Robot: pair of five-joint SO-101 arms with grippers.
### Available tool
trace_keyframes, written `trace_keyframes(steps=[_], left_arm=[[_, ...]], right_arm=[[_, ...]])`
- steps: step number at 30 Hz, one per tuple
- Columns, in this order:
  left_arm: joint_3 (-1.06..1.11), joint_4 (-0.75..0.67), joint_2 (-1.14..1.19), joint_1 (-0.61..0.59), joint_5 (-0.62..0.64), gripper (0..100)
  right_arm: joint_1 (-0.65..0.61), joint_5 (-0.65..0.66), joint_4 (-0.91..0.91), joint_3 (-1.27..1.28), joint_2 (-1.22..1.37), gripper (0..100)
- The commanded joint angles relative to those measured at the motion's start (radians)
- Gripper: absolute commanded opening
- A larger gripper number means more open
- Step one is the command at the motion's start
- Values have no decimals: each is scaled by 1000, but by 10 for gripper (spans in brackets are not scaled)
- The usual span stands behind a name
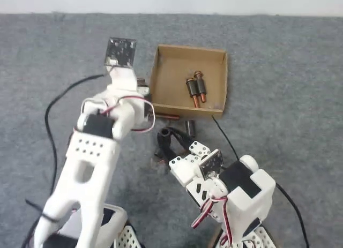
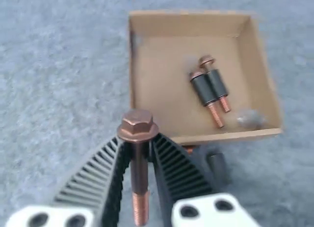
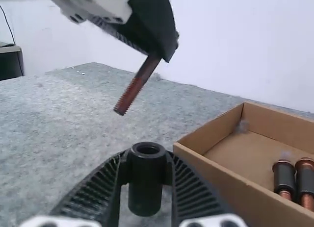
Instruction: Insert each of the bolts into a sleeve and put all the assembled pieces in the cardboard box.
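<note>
Left gripper (image 2: pixel 139 144): clamped tight on a copper bolt (image 2: pixel 138 130), ribbed fingers (image 2: pixel 109 167) pinching the shank just under the hex head, threaded end poking out below the grip.
Held bolt: up off the grey carpet (image 1: pixel 278 60), and from the right wrist view it hangs tilted, threads pointing down toward the sleeve's mouth but apart from it.
Right gripper (image 3: pixel 145 161): closed around a black sleeve (image 3: pixel 145 183), one finger on each side, the sleeve standing upright with its open bore facing up (you can look straight into the hole).
Held sleeve: low over the carpet, just in front of the box's near wall in the high view.
Cardboard box (image 1: pixel 174 71): open top, sitting on the carpet beyond both grippers, the left arm right beside its left wall.
Assembled pieces (image 1: pixel 192 88): two of them lying side by side on the box floor, touching or nearly so, each a copper bolt through a black sleeve, heads toward the far wall.
Loose sleeve (image 1: pixel 191 126): on the carpet just outside the box's near wall, beside the right gripper.
Loose bolt (image 1: pixel 167 117): lying flat on the carpet along that same near wall, close to the loose sleeve.
</note>
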Motion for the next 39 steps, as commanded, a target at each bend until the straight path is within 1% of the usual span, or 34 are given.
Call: trace_keyframes(steps=[1, 5, 7, 9, 11, 15, 19, 24, 31, 35, 39], left_arm=[[90, -120, -184, 37, 28, 11], [275, -293, -322, 34, 166, 12], [371, -371, -399, 35, 195, 12], [432, -402, -470, 37, 201, 12], [463, -399, -529, 37, 201, 12], [490, -327, -612, 38, 203, 12], [512, -288, -675, 91, 203, 12], [559, -292, -713, 147, 201, 12], [619, -295, -720, 143, 196, 12], [665, -350, -720, 149, 196, 12], [671, -356, -720, 150, 198, 12]], right_arm=[[-12, -5, 1, 23, -1, 7], [-44, -5, 1, 23, -1, 7], [-47, -5, 1, 23, -1, 7], [-48, -5, 1, 23, -1, 7], [-48, -6, 1, 21, -1, 7], [-48, -6, 5, 12, -1, 7], [-48, -6, 84, -15, -1, 7], [-48, -6, 84, -17, -1, 7], [-50, -5, 84, -12, -7, 7], [-50, -5, 84, -11, -10, 7], [-48, -5, 84, -11, -10, 7]])
